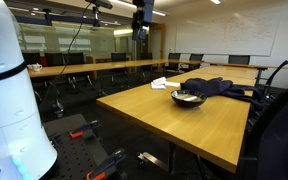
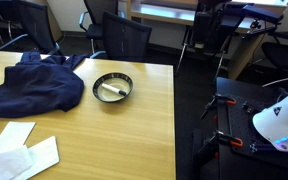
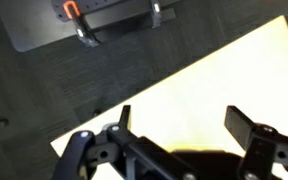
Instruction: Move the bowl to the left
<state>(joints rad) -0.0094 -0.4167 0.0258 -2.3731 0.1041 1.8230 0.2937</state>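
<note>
Wood-grain desk [image 2: 114, 140] carries the bowl [image 2: 112, 88] near the edge facing the robot base, just beside a dark blue cloth [image 2: 29, 85]. Papers [image 2: 19, 150] lie further along that desk.

Step in hand: approach; the bowl is not yet reached. In the wrist view the tool [image 3: 181, 125] is spread wide and empty, above a desk corner and dark carpet [image 3: 44, 100].

Next move, as judged: lower over the bowl rim, close on it, then carry it leftward clear of the cloth.

Room: meeting room with office chairs [image 2: 124, 35] and glass partitions [image 1: 84, 40].

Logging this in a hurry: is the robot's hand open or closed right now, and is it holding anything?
Hand: open, holding nothing.
</note>
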